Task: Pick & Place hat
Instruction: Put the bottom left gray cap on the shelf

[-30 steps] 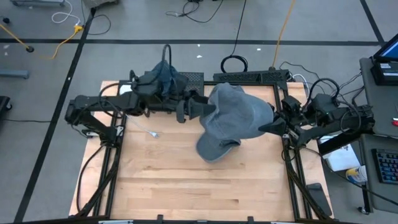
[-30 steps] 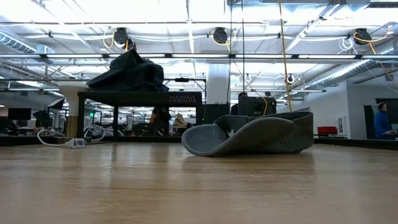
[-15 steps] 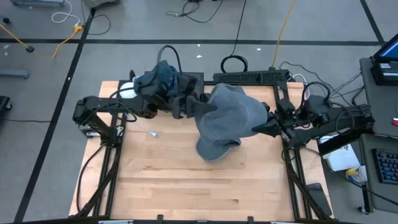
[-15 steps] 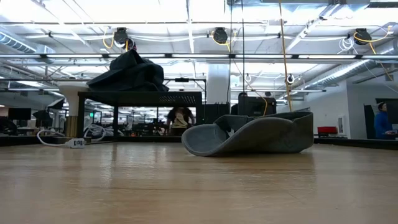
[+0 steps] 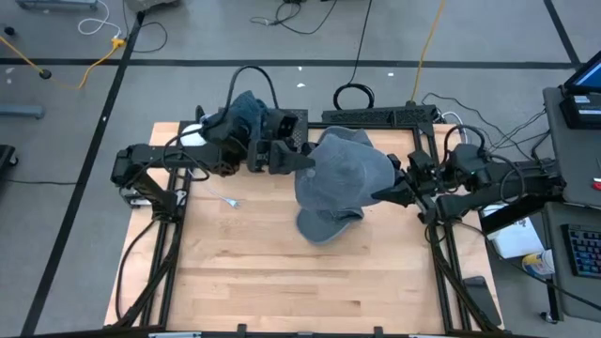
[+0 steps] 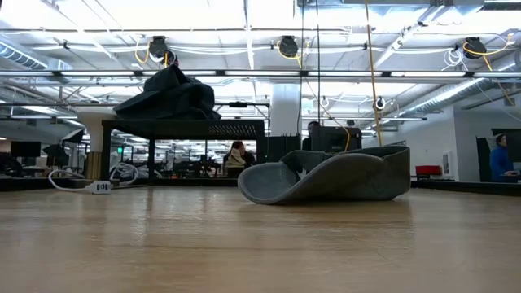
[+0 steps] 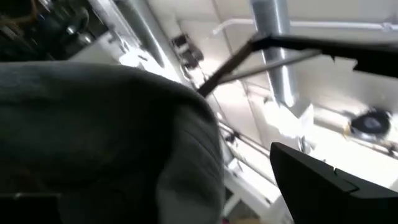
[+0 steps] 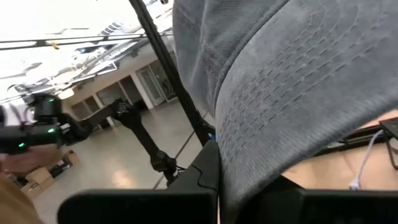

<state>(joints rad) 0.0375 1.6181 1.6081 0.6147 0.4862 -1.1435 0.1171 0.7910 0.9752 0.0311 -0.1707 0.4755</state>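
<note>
Wooden worktop (image 5: 282, 272), grey hat (image 5: 343, 178) mid-worktop, brim down. Right gripper (image 5: 380, 195) fingers pinched closed on the edge of a second grey hat to hold it above the first; left gripper (image 5: 299, 161) fingers spread at its crown, steadying.

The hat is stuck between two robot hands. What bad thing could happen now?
The right gripper pinches the gray hat by one thin edge, so it might slip free. The left gripper is at the opposite side with its fingers apart; if both pull, the fabric may stretch. The dark hat sits close behind the left arm and could get bumped.
</note>
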